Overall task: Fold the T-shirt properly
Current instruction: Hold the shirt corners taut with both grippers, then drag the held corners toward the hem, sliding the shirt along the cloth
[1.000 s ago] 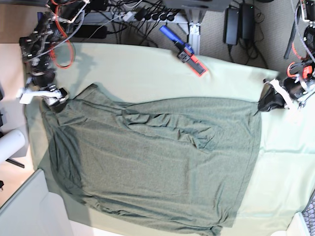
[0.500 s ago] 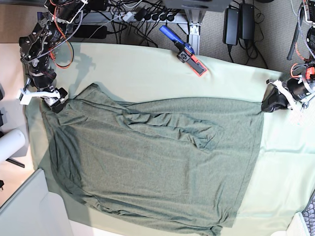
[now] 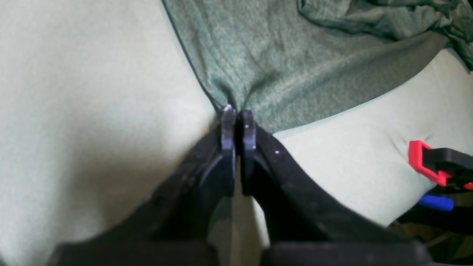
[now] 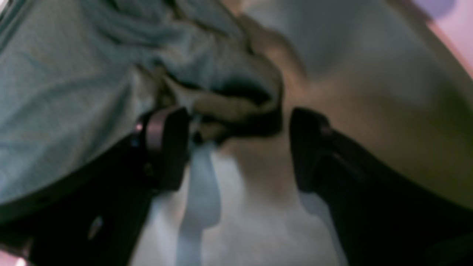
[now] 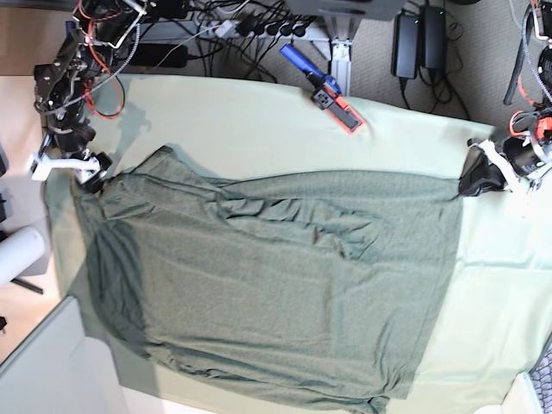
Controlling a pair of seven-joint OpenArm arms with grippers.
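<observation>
The dark grey-green T-shirt (image 5: 276,285) lies spread flat over the pale table sheet (image 5: 250,129), with creases near its middle top. My left gripper (image 5: 473,179) is at the shirt's far right corner and shut on it. In the left wrist view its fingertips (image 3: 238,114) pinch the T-shirt (image 3: 281,70) at that corner. My right gripper (image 5: 90,175) sits at the shirt's far left corner. The blurred right wrist view shows this gripper (image 4: 236,144) open, its fingers (image 4: 166,144) wide apart around a bunched fold of T-shirt (image 4: 229,107).
A blue, black and red clamp (image 5: 323,89) lies on the sheet's far edge, also in the left wrist view as the clamp (image 3: 436,166). Cables and power bricks (image 5: 418,39) lie behind the table. A white roll (image 5: 17,252) and a grey panel (image 5: 39,371) stand at the left.
The right arm has drawn back a little toward the far left, its gripper staying open at the shirt's left corner. The left gripper has barely shifted, still holding the right corner.
</observation>
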